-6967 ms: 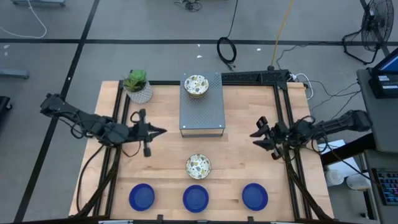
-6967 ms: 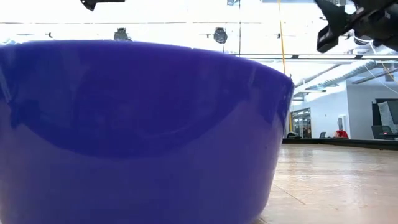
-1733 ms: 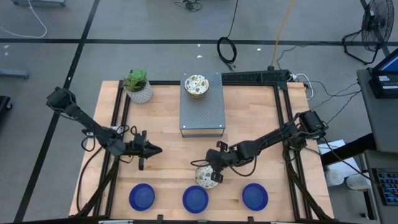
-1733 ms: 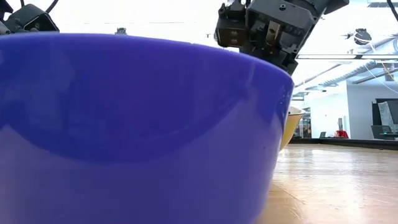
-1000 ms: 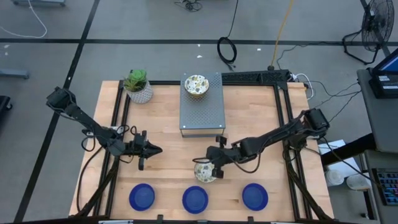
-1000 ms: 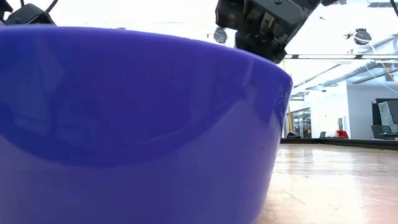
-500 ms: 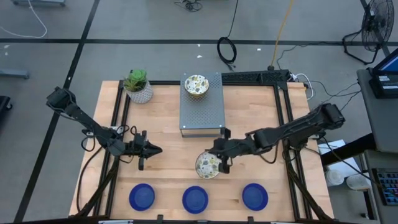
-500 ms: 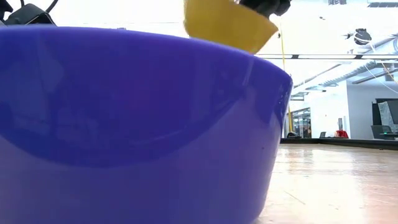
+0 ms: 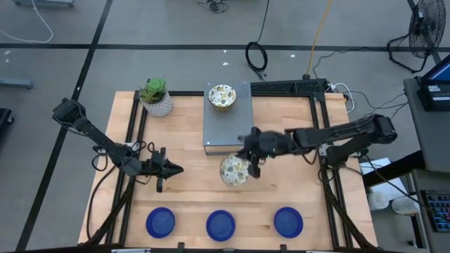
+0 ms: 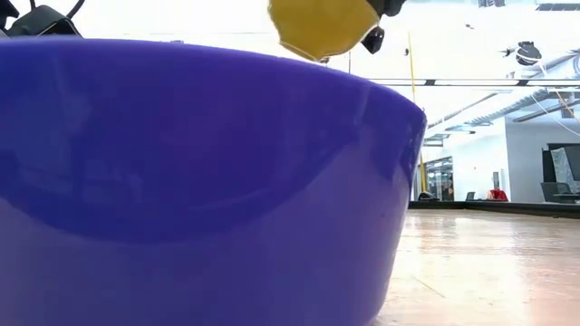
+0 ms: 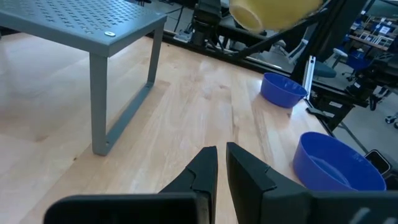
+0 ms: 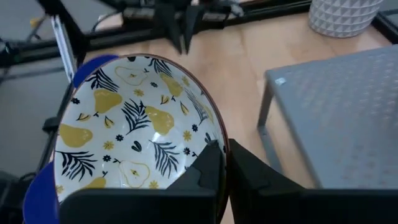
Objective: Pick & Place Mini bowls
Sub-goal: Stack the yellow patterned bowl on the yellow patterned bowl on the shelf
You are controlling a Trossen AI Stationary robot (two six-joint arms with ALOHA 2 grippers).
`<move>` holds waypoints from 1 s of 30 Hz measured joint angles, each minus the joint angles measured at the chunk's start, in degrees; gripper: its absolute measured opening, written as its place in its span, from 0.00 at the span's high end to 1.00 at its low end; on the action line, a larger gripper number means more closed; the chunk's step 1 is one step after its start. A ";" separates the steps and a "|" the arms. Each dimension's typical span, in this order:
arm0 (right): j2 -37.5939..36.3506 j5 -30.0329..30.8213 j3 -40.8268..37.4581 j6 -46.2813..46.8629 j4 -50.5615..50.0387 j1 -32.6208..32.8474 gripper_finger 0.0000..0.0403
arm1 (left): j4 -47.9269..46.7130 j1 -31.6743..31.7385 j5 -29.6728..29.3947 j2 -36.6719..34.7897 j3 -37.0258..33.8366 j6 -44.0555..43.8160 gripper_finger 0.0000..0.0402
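Note:
My right gripper [image 9: 247, 163] is shut on a mini bowl [image 9: 234, 171], white inside with yellow pears and dark leaves, yellow outside, held in the air just in front of the grey perforated stand [image 9: 228, 130]. The low view shows its yellow underside [image 10: 322, 27]. Another patterned mini bowl [image 9: 221, 97] sits on the stand's far end. Three blue mini bowls [image 9: 160, 223] [image 9: 221, 225] [image 9: 288, 222] stand in a row by the near edge. My left gripper [image 9: 181, 169] waits shut at the left, above the table, with nothing in it. My right gripper pinches the patterned bowl's rim [image 12: 219, 140] on the side toward the table's right, one finger inside the bowl and one outside. The fingers come from the right, slanting down. The bowl is lifted clear of the table and a little tilted.
A white textured pot with a green plant [image 9: 156, 98] stands at the far left corner. Black frame rails [image 9: 320, 140] run along the table's sides. Bare wood lies between the stand and the blue bowls.
My right gripper has moved left toward the table's middle and shut on the patterned bowl. The bowl has been lifted clear of the table and carried toward the stand.

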 joint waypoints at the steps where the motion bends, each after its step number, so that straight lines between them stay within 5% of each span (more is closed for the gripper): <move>1: -0.03 -1.42 0.49 -0.03 0.00 -1.59 0.99 | 0.01 0.01 0.00 0.01 0.00 -0.01 0.91; 10: 3.33 -14.58 15.78 -0.31 -3.38 -15.84 0.99 | 0.03 0.01 0.02 0.00 0.00 -0.09 0.91; 22: 19.43 -15.43 48.28 0.78 -23.29 -27.47 0.99 | 0.07 0.02 0.04 0.02 0.00 -0.07 0.91; 30: 26.63 -19.68 60.85 4.19 -23.55 -31.22 0.99 | 0.07 0.02 0.07 0.00 0.00 -0.07 0.91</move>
